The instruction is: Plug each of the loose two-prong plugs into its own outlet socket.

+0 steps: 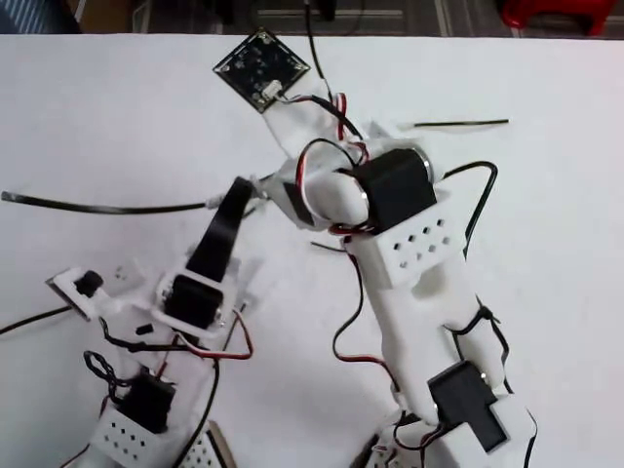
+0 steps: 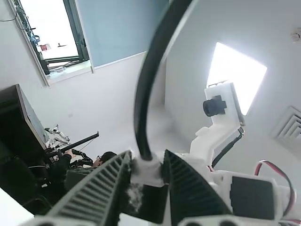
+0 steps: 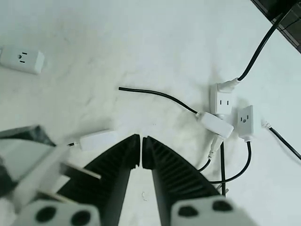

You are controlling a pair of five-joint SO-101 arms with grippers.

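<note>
The plug (image 2: 149, 172) you hold is white. It is pinched at its body between the closed jaws of your left gripper (image 2: 146, 159), and its black cord (image 2: 149, 70) leads out of the grip. From above, that cord runs left across the white surface (image 1: 546, 292), with the gripper left of the middle. Your right gripper (image 3: 141, 141) is shut, its tips touching with nothing between them, and it hangs over the surface. Beneath it two sockets (image 3: 223, 100) sit side by side, and a second plug (image 3: 214, 123) lies against them. Another socket lies apart, near the gripper tips. A lone socket (image 3: 21, 59) rests well away from the pair.
</note>
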